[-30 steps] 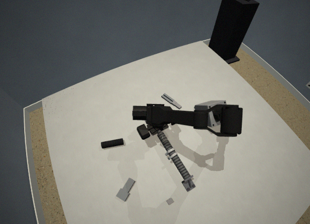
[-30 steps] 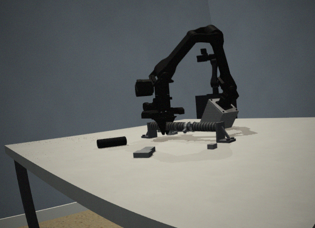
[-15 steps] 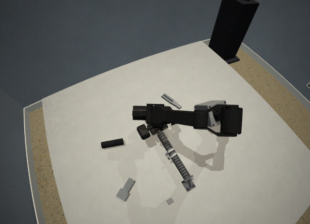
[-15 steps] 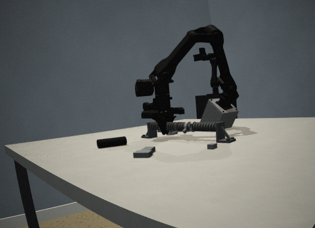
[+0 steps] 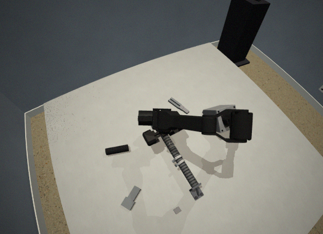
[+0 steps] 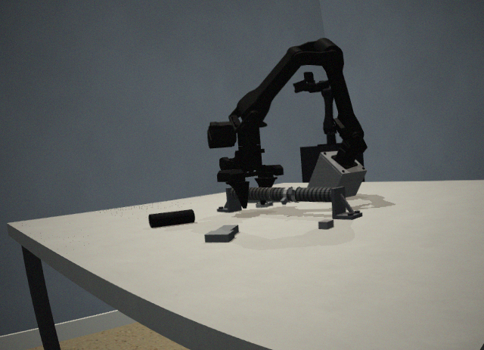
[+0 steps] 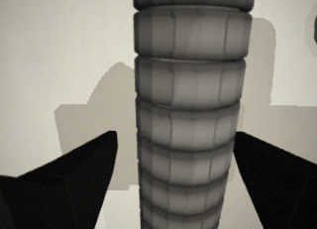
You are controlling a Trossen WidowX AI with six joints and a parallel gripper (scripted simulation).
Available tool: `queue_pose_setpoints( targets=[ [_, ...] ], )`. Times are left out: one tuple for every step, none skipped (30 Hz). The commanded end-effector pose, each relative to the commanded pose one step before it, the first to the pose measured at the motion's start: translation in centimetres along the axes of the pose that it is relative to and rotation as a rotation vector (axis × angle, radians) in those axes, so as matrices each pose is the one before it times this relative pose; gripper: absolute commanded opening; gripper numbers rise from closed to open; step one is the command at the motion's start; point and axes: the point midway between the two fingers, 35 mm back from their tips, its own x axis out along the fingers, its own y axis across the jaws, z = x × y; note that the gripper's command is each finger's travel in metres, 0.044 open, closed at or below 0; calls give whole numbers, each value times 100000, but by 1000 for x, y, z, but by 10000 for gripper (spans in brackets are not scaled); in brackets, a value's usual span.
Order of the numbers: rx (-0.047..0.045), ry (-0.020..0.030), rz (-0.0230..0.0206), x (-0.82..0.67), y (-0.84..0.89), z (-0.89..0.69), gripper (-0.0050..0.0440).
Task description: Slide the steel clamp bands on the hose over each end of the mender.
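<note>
The ribbed grey hose [image 5: 179, 162] lies across two grey stands, one at its near end [image 5: 196, 193] and one under my wrist. Light steel clamp bands [image 5: 177, 158] sit close together near its middle, and they also show in the exterior view [image 6: 289, 193]. My gripper [image 6: 252, 193] is down over the hose's far end, by the left stand [image 6: 231, 202]. In the wrist view the hose [image 7: 188, 115] runs round and full between the two dark fingers of the gripper [image 7: 175, 184]. The fingers stand open with a gap on each side. No band shows in the wrist view.
A black cylinder [image 5: 116, 149] lies left of the hose. A grey stepped plate [image 5: 131, 197] and a small grey square [image 5: 177, 209] lie near the front. Another grey strip [image 5: 178, 105] lies behind the arm. A black tower [image 5: 242, 28] stands at the far corner.
</note>
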Motion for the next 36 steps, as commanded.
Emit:
queue_pose_setpoints(
  targets=[
    [327,483,31,87,-21,-49,408],
    [0,0,0,0,0,0,432],
    [1,-5,0,-248,16,-56,440],
    [2,-12,-1,-746,37,-175,440],
    [1,-7,-1,-1249,23,-317,440],
    [-1,7,0,-1254,-24,-349,440],
    [0,0,0,0,0,0,440],
    [0,0,0,0,0,0,440],
    [-2,12,1,-753,-37,-225,440],
    [-1,5,1,-251,-16,-78,440],
    [0,0,0,0,0,0,440],
    [0,0,0,0,0,0,440],
    [0,0,0,0,0,0,440],
    [0,0,0,0,0,0,440],
    [0,0,0,0,0,0,440],
    [0,0,0,0,0,0,440],
    [0,0,0,0,0,0,440],
    [0,0,0,0,0,0,440],
    [0,0,0,0,0,0,440],
    [0,0,0,0,0,0,440],
    [0,0,0,0,0,0,440],
    [0,0,0,0,0,0,440],
    [0,0,0,0,0,0,440],
    [0,0,0,0,0,0,440],
    [0,0,0,0,0,0,440],
    [289,283,-19,78,-18,-5,440],
    [-288,-283,18,-79,19,5,440],
    [3,-17,-2,367,22,16,440],
    [5,-33,-3,1095,43,31,440],
    [-1,0,2,1622,-1,-2,440],
    [-5,33,4,1065,-44,-31,440],
    [-2,17,1,352,-22,-15,440],
    [0,0,0,0,0,0,440],
    [0,0,0,0,0,0,440],
    [0,0,0,0,0,0,440],
    [0,0,0,0,0,0,440]
  ],
)
